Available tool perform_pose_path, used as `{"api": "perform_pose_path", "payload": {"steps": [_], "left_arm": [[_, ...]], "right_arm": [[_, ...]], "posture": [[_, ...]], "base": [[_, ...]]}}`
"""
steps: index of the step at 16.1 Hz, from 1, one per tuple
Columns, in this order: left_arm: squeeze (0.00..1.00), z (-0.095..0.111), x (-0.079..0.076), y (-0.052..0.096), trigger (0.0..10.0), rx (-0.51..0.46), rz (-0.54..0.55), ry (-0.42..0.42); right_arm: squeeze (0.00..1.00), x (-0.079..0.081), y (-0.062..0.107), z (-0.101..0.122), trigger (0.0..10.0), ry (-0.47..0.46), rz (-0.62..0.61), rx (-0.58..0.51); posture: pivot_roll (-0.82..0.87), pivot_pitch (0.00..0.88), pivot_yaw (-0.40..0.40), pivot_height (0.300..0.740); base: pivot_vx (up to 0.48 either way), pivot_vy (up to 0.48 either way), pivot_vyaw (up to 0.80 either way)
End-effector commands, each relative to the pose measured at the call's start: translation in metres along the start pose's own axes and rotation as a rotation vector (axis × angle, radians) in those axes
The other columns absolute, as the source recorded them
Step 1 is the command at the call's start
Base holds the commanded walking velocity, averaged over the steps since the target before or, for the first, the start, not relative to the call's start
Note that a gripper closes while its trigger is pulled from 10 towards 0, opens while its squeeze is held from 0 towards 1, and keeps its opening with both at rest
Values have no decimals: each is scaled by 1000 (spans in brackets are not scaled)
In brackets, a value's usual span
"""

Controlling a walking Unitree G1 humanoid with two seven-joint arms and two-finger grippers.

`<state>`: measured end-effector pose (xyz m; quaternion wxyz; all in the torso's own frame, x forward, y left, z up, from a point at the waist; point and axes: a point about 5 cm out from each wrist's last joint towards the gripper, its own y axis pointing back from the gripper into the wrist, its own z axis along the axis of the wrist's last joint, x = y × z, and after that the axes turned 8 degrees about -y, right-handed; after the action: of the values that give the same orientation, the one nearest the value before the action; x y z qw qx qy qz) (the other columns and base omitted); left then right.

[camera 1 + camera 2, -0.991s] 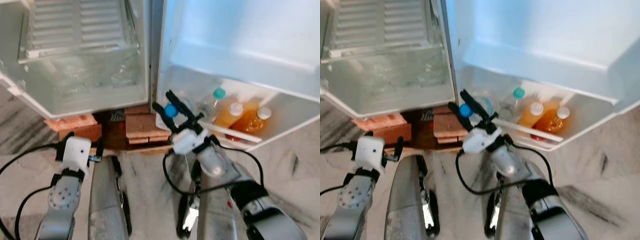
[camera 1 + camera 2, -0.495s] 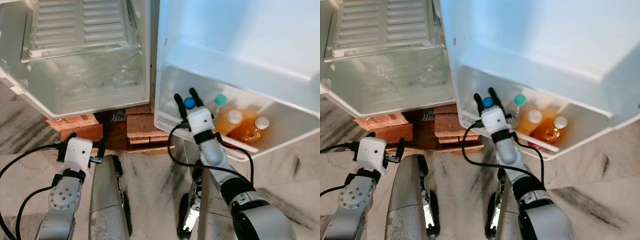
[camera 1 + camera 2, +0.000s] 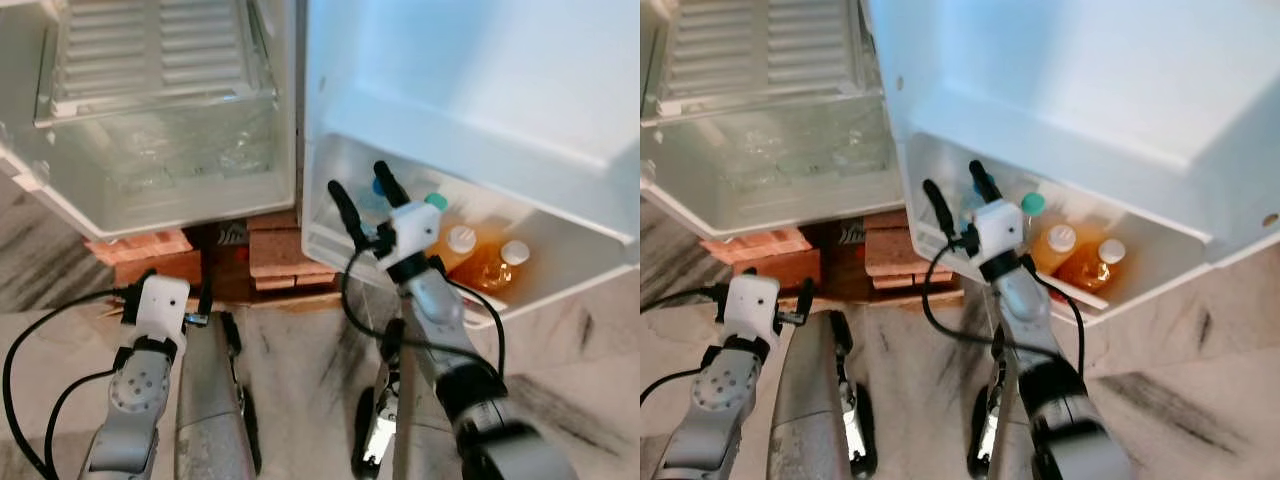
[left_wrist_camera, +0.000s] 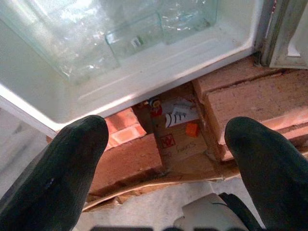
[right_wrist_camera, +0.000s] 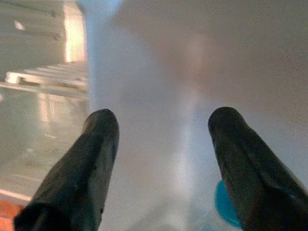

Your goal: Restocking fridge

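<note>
The fridge (image 3: 180, 190) stands open on a base of red bricks (image 3: 290, 250), and everything here is placed against it. Left of its open door, the main compartment holds a white slatted shelf (image 3: 150, 60) above a clear crisper drawer (image 3: 170, 150). Below the compartment's lower edge the left gripper (image 4: 166, 159) hangs low in front of the bricks, its two black fingers well apart and holding nothing — the left wrist view looks between them at a piece of printed cardboard (image 4: 178, 130) tucked among the bricks under the fridge. Further right, the right gripper (image 3: 362, 200) is raised to the near end of the door shelf (image 3: 560, 290), the white bin at the bottom of the open door; its fingers are spread wide and empty, both over the bin. Just behind the right-hand finger a blue-capped bottle (image 3: 378, 187) stands in the bin. Next along the shelf comes a teal-capped bottle (image 3: 436, 201), then two orange juice bottles (image 3: 480, 262) with white caps, side by side towards the far end of the bin.
</note>
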<state>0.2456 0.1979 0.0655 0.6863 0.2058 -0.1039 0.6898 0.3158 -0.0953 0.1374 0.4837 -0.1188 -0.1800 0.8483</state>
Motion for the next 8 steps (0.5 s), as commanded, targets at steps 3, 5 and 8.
{"api": "perform_pose_path", "payload": {"steps": [3,5,8], "left_arm": [[0,-15,-9,6,10000,45,-23,16],[0,-16,-12,7,10000,50,-39,23],[0,-17,-12,6,10000,45,-38,23]], "right_arm": [[1000,3,33,-2,10000,-67,0,65],[1000,1,48,-6,10000,-98,-50,112],[1000,2,50,-1,10000,-117,-46,132]], "posture": [[180,135,-50,508],[178,121,-49,508],[178,121,-49,508]], "base": [[0,0,0],[0,0,0],[0,0,0]]}}
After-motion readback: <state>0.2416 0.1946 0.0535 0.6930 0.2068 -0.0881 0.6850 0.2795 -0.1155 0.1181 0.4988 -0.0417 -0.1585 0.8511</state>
